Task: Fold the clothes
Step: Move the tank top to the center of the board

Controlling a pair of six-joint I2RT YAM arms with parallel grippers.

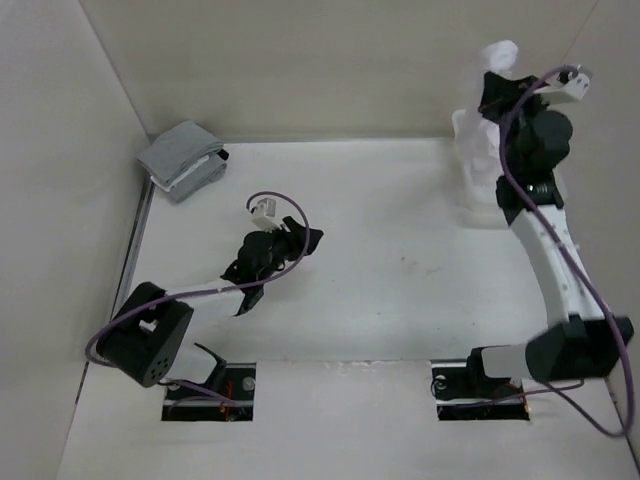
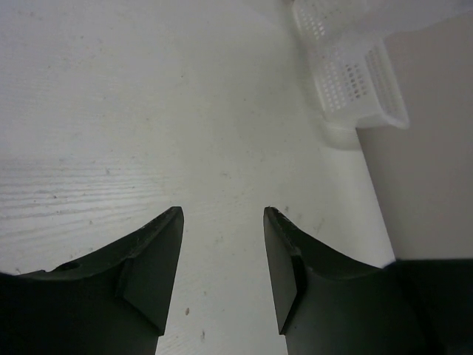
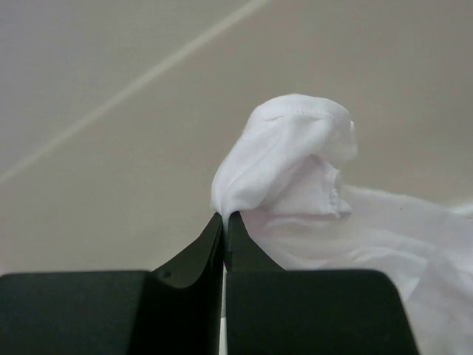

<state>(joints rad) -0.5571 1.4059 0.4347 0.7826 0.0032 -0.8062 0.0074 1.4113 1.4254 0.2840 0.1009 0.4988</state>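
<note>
Pale walls close in a white bench (image 1: 400,260), and a white plastic basket (image 2: 347,74) stands at its far right corner, against the back wall. I take that basket as my mark for everything else.

Right above the basket, the right pincer (image 3: 224,222) is raised high with its jaws pressed tight together on a fold of the white garment (image 3: 295,163). From its own camera I see a rounded, stitched edge of the thin cloth bulging up past the fingertips, and more of it spreading away to the side in loose wrinkles. Seen from overhead, the pinched tip of the garment (image 1: 500,52) pokes out beyond the pincer (image 1: 495,82) and the rest trails down towards the basket. White on white, I cannot tell where the cloth ends and the plastic begins.

Well to the left of the basket, out over the bare middle of the bench, the left pincer (image 1: 300,240) hangs with its jaws spread apart and nothing between them. Its camera looks along the bench to the basket's perforated wall.

Far to the left of the basket, in the opposite back corner, lies a folded grey-and-white cloth bundle (image 1: 182,158).
</note>
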